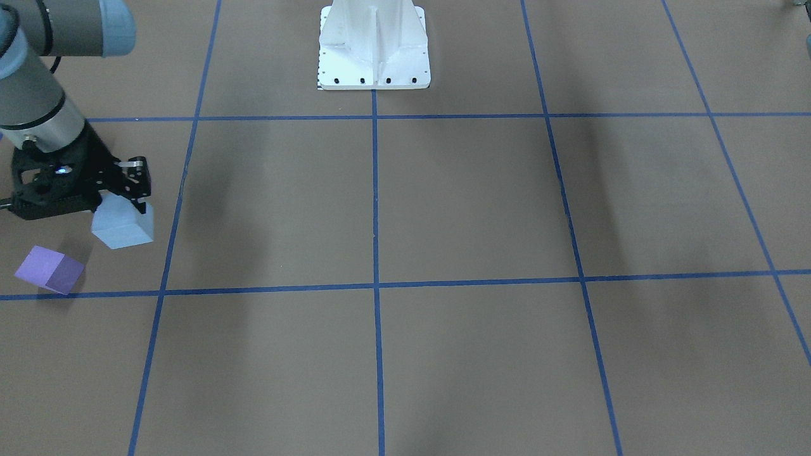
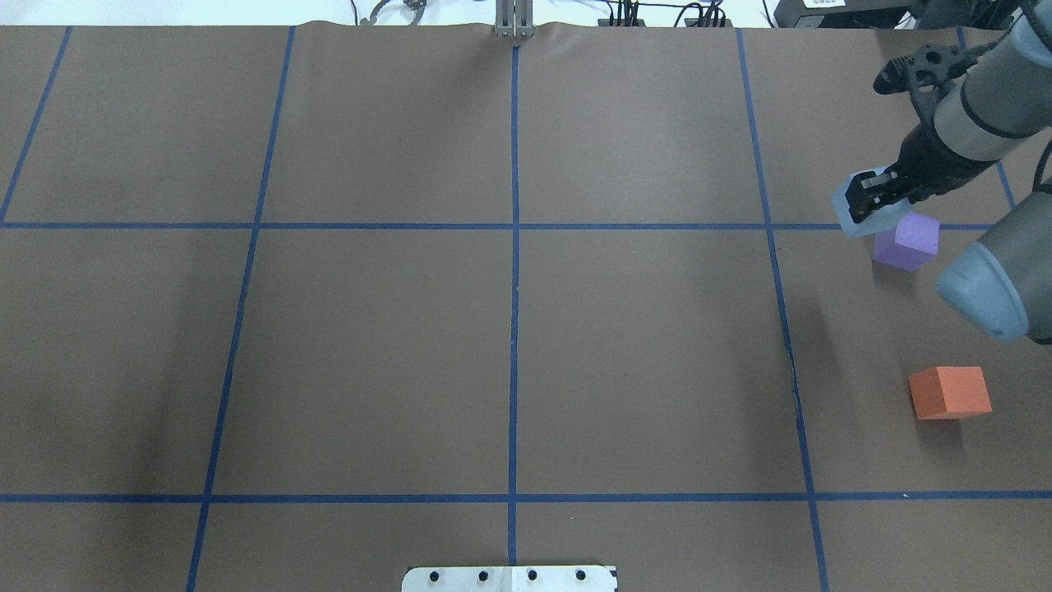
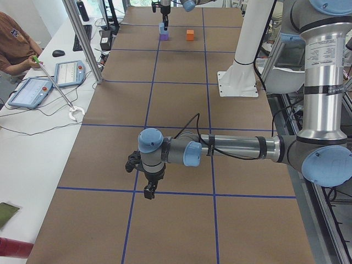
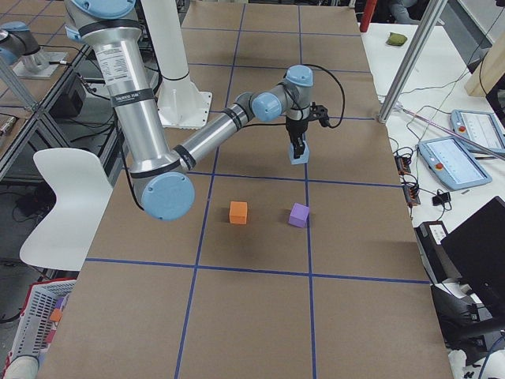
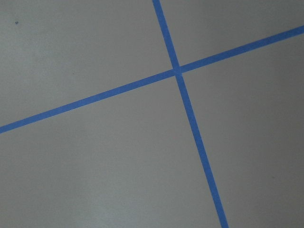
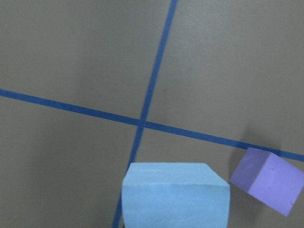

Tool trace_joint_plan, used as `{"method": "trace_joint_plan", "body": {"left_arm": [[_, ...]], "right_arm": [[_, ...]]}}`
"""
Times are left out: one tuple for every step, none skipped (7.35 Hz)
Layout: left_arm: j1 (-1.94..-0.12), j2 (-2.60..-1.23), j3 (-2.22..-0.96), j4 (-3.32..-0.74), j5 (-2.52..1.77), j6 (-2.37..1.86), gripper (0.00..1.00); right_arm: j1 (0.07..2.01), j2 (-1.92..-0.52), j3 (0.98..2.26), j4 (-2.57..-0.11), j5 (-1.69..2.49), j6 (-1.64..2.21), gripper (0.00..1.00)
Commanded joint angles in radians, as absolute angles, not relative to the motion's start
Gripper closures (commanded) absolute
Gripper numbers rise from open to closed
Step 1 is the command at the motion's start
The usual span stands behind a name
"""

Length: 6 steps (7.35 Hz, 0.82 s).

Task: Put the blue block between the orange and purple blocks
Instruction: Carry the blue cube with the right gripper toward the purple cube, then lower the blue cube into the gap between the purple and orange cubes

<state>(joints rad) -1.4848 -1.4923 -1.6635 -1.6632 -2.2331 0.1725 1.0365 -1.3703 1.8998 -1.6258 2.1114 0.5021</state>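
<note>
My right gripper is shut on the light blue block and holds it above the table, beyond the purple block. The orange block lies nearer the robot, with a gap between it and the purple one. The front view shows the blue block under the gripper, next to the purple block. The right wrist view shows the blue block and the purple block. My left gripper hangs over a tape line, far from the blocks; I cannot tell whether it is open.
The brown table is marked with blue tape lines. The white robot base stands at the table's edge. An operator and tablets sit beside the table. The left wrist view shows only a tape crossing.
</note>
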Motion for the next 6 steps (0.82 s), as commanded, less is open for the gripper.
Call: {"method": "trace_joint_plan", "body": {"left_arm": [[-1.485,-1.497,-1.667,-1.663,-2.233,0.170,0.00],[-1.485,-1.500,-1.667,-1.661,-2.233,0.170,0.00],[-1.485,-1.503,-1.667,-1.657,-2.230,0.170,0.00],[-1.485,-1.505,-1.667,-1.655,-2.229,0.170,0.00],[-1.483,-1.506,-1.667,-1.657,-2.227,0.170,0.00],[-1.483,-1.506,-1.667,-1.655,-2.226,0.170,0.00]], "right_arm": [[1.061,-1.517,1.830,-1.369,2.120,0.552,1.00],[1.062,-1.555,1.813,-1.362,2.149,0.587,1.00],[1.062,-1.596,1.816,-1.362,2.155,0.591,1.00],[1.060,-1.617,1.818,-1.362,2.157,0.600,1.00],[1.051,-1.621,1.810,-1.362,2.167,0.627,1.00],[1.033,-1.621,1.801,-1.361,2.178,0.661,1.00]]}}
